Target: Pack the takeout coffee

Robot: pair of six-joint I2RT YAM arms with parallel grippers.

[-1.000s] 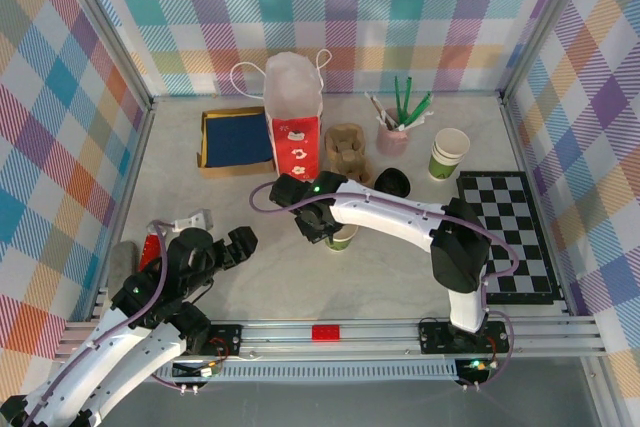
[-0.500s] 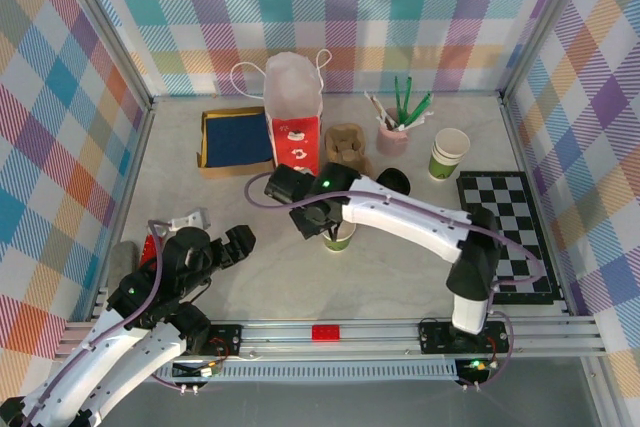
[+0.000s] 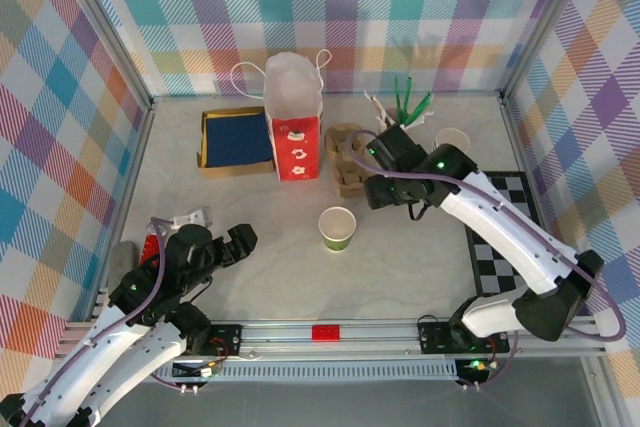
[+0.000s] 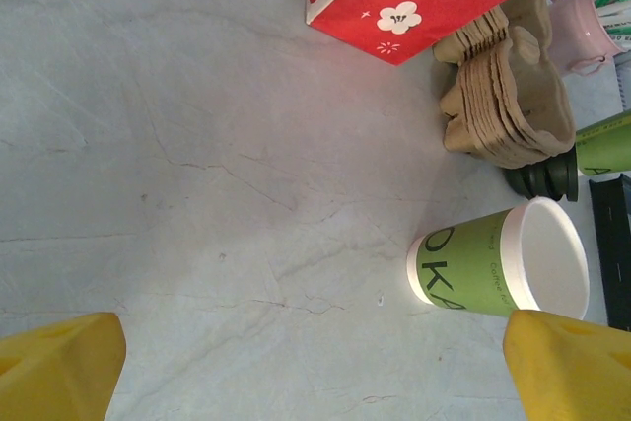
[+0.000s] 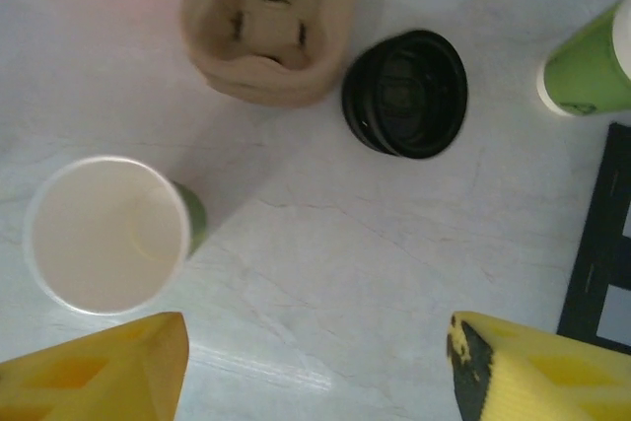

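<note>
Cup [image 3: 337, 228] stands upright at the middle of the bench [image 3: 240, 202], lidless, clear of both arms. Right gripper [image 5: 315, 367] is spread wide and empty above the black lid [image 5: 405, 93] — seen from above, the arm covers that lid. Left gripper [image 4: 315, 367] is likewise wide and empty.
</note>
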